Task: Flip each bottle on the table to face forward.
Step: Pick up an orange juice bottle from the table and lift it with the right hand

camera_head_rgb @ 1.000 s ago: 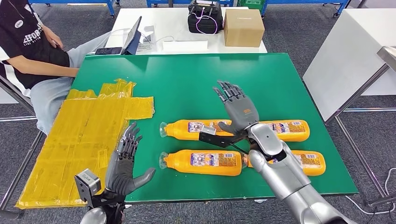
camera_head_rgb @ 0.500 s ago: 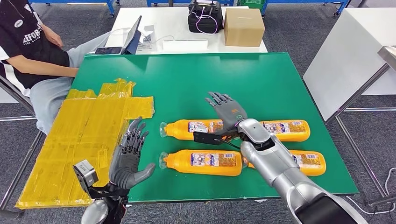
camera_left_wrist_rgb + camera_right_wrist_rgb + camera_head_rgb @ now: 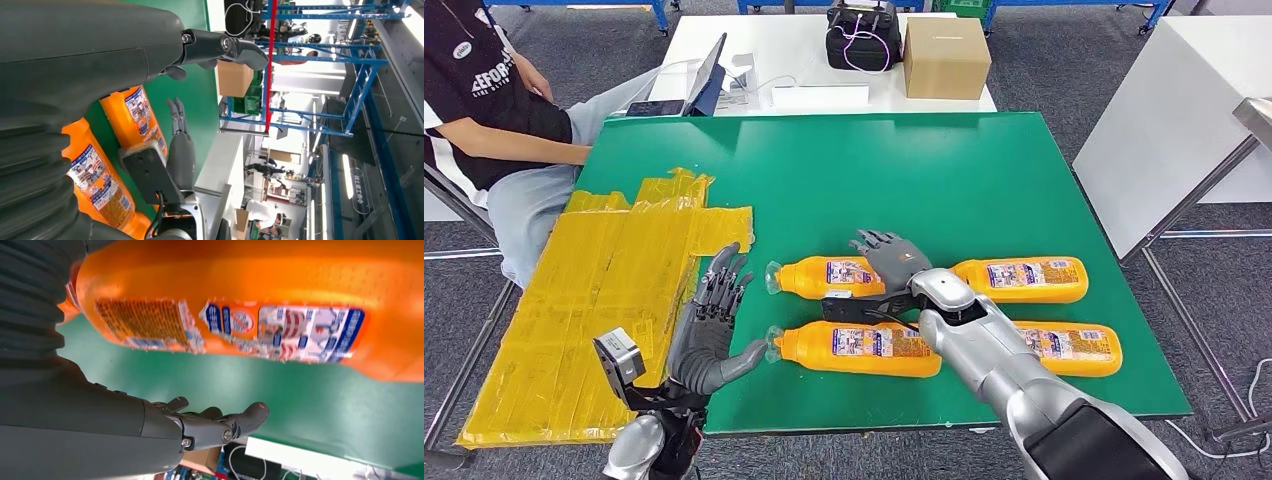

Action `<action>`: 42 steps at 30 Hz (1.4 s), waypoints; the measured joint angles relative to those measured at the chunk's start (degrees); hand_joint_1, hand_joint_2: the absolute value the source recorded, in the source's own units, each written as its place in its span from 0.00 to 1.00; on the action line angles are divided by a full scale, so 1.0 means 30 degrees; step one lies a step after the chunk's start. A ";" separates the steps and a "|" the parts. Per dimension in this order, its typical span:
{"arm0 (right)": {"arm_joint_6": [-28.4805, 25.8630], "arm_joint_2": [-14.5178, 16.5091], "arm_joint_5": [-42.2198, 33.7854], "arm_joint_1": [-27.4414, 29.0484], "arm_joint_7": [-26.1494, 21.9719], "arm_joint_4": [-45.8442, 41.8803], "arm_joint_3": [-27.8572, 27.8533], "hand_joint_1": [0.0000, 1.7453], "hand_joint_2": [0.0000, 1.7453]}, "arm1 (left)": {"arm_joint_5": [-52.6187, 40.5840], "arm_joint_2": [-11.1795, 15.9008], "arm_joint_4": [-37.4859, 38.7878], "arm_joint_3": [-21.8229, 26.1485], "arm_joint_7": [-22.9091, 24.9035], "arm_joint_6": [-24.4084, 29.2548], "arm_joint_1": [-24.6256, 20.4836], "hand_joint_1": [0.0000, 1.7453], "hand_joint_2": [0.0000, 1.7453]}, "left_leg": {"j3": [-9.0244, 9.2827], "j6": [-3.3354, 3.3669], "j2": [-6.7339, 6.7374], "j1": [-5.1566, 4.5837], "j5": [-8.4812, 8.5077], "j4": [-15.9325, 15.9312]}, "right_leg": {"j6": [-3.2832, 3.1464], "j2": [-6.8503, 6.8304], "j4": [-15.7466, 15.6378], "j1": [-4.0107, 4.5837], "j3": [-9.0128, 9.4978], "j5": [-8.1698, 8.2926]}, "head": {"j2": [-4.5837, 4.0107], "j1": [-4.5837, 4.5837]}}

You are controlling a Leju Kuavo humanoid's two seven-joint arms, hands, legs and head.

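Right hand (image 3: 892,262): your fingers lie spread, holding nothing, over the far-left orange bottle (image 3: 824,277) (positioned to roll it).
Left hand (image 3: 707,335): fingers wide, thumb beside the near bottle's cap (image 3: 773,344).
Surface (image 3: 824,180): four bottles lie flat.

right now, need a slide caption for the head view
Right hand open over the far-left orange bottle; left hand open near the green table's front edge.

Green table (image 3: 824,170) with four orange bottles (image 3: 854,347) and yellow sheets (image 3: 604,290).
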 joint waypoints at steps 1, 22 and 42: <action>0.0013 0.0049 -0.0036 -0.0006 0.0000 0.0135 0.0020 0.00 1.00 | 0.0002 0.0000 0.0036 -0.0005 0.0000 0.0000 -0.0018 0.00 1.00 | -0.0001 0.0000 0.0000 0.0000 0.0000 0.0000 | 0.0000 0.0000 0.0000 0.0000 -0.0002 0.0000 | 0.0000 0.0000; 0.0685 0.0493 0.0020 -0.0355 0.2997 0.3399 0.0148 0.77 1.00 | 0.0202 0.0000 0.1078 -0.0481 0.0000 0.0117 -0.1018 0.00 1.00 | 0.0002 0.0000 0.0005 0.0000 0.0001 0.0003 | -0.0001 0.0003 -0.0002 -0.0002 -0.0005 0.0002 | 0.0000 0.0000; -0.9513 0.0550 -0.0084 0.0450 0.1507 0.2633 -0.1429 1.00 1.00 | -0.0818 -0.0029 0.0975 -0.0517 0.0153 0.1109 -0.0623 0.00 1.00 | -0.0021 0.0006 0.0007 0.0001 0.0009 0.0003 | -0.0003 0.0002 0.0002 0.0002 -0.0022 0.0015 | 0.0000 0.0000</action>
